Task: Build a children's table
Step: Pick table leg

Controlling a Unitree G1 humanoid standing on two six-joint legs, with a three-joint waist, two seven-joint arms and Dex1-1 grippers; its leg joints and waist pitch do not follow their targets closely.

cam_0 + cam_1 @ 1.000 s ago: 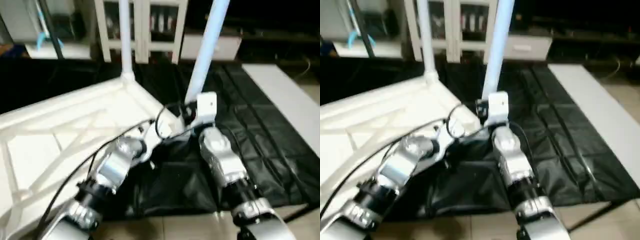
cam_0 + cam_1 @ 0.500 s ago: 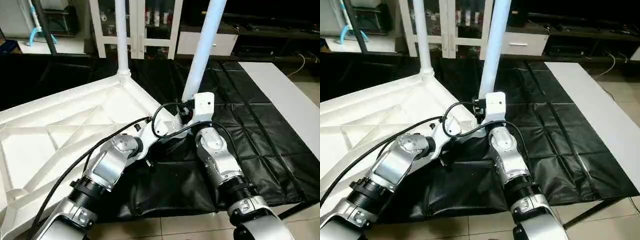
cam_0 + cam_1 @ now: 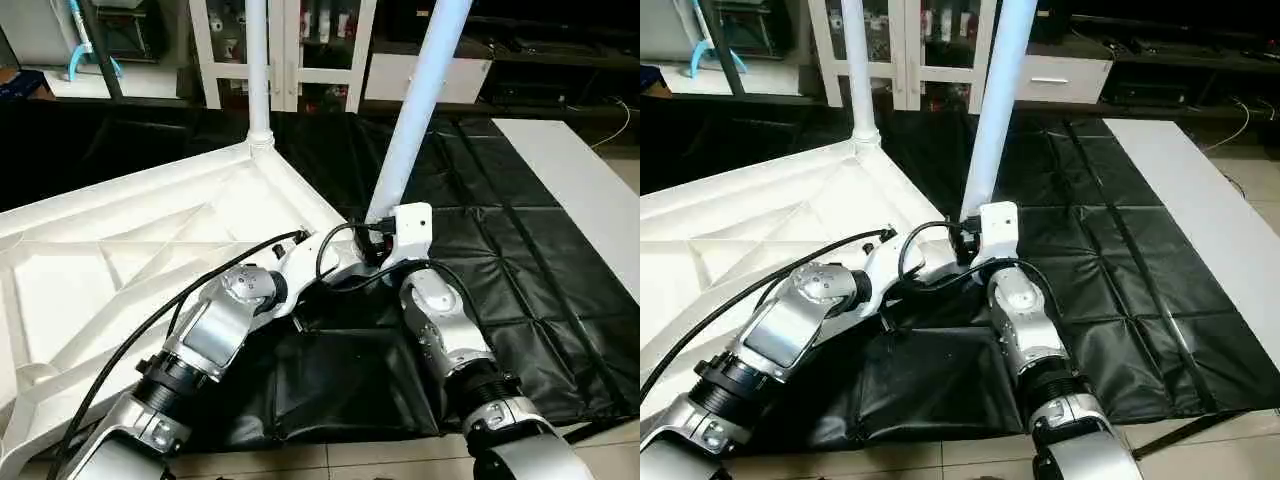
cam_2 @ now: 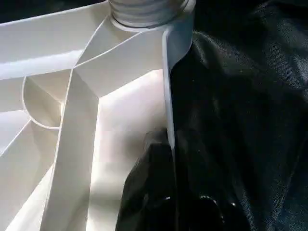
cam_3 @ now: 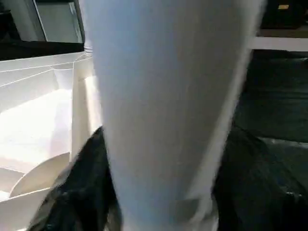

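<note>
Releasing now at the right gripper (image 5: 159,211): jaws wider than a second ago, spread to either side of the second leg (image 3: 415,110) near its base, with firm hold no longer certain. Staying pinched shut on the rim of the upturned tabletop (image 3: 130,250), just below the near corner socket, is the left gripper (image 4: 168,192), while the first leg (image 3: 257,65) stands seated at the far corner beyond both. Suggests insertion judged complete, though the slight lean warrants checking.

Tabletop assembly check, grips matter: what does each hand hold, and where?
The left hand pinches the tabletop rim near a corner socket. The right hand is at the leaning leg bottom; grip cannot be told.
</note>
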